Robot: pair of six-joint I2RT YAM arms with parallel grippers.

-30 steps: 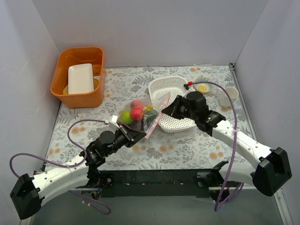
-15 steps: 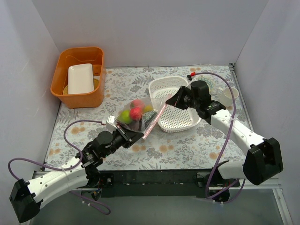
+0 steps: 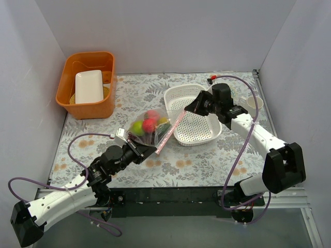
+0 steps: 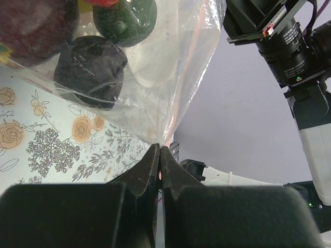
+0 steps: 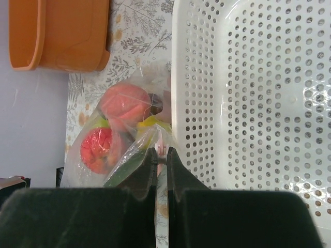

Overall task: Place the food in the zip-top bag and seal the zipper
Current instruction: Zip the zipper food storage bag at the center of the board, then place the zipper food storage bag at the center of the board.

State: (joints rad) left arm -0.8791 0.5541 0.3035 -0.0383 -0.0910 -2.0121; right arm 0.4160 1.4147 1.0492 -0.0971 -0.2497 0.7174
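Observation:
The clear zip-top bag [image 3: 146, 135] lies mid-table with the food inside: a red fruit [image 3: 150, 124], a green one [image 3: 138, 128], a pink one [image 5: 125, 105], a dark purple one [image 4: 90, 70] and a dark green avocado [image 4: 126, 19]. Its pink zipper [image 3: 168, 133] runs taut between both grippers. My left gripper [image 3: 153, 150] is shut on the zipper's near end [image 4: 160, 151]. My right gripper [image 3: 187, 109] is shut on the zipper's far end [image 5: 161, 155], just above the basket's left rim.
A white perforated basket [image 3: 196, 124] sits right of the bag, under the right arm. An orange bin [image 3: 88, 103] holding a white tray [image 3: 89, 87] stands at the back left. A small white cup [image 3: 255, 103] is at the far right.
My right gripper has moved toward the back right, over the basket rim, drawing the zipper straighter. The left gripper has shifted slightly, still holding the near end.

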